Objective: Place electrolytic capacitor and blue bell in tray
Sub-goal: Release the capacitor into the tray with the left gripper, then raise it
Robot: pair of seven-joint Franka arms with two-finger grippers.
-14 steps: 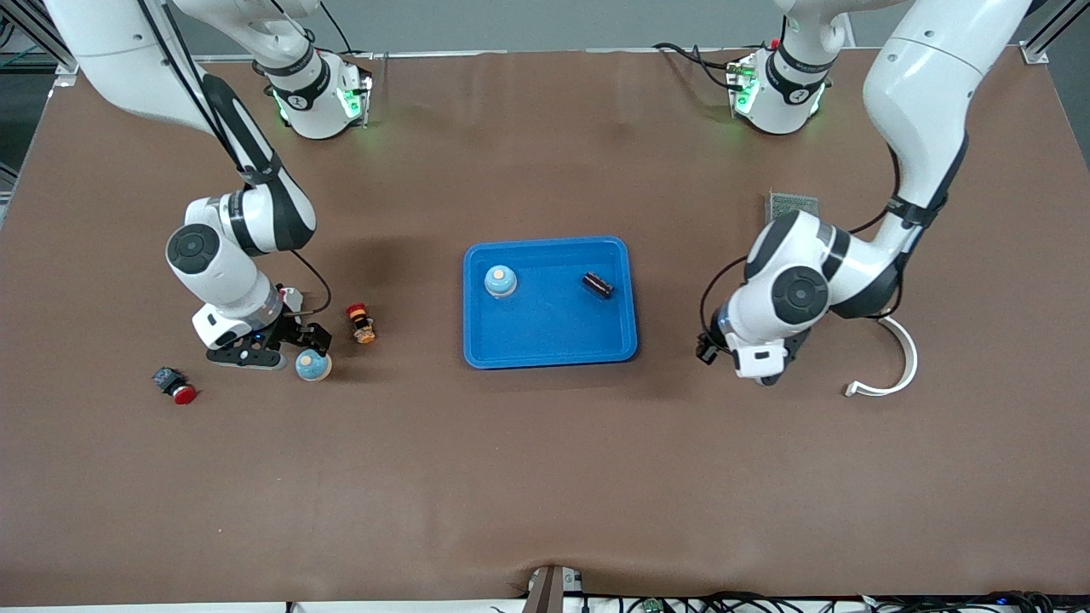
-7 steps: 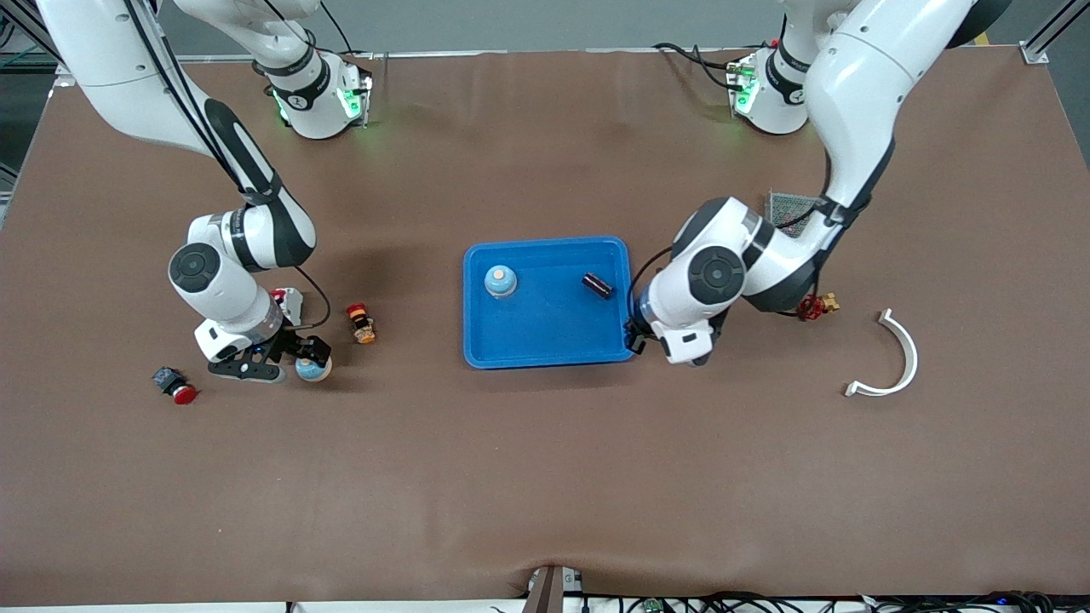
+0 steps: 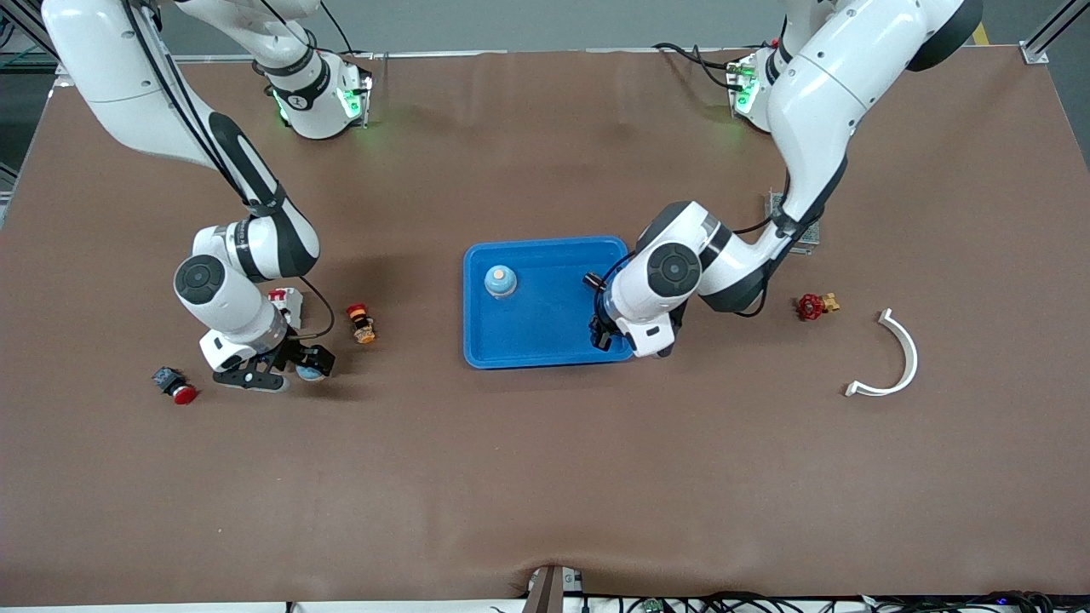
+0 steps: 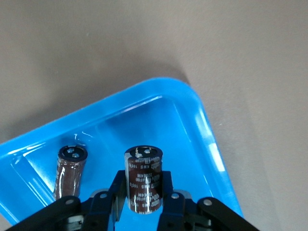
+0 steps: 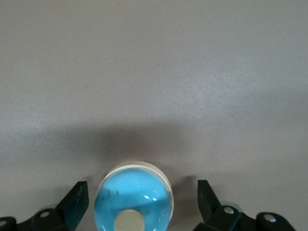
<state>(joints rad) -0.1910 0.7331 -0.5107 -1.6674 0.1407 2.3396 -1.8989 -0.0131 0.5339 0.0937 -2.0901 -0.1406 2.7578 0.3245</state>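
Jaws of the left gripper (image 4: pixel 143 204) pinch an electrolytic capacitor (image 4: pixel 143 178) over the tray (image 3: pixel 545 345); right gripper (image 5: pixel 142 204) jaws stand spread around a blue bell (image 5: pixel 133 199) on the worktop. Off-centre closure could roll the bell away.

One bell (image 3: pixel 501 280) and one capacitor (image 4: pixel 70 171) lie in the tray (image 3: pixel 528 340), well apart
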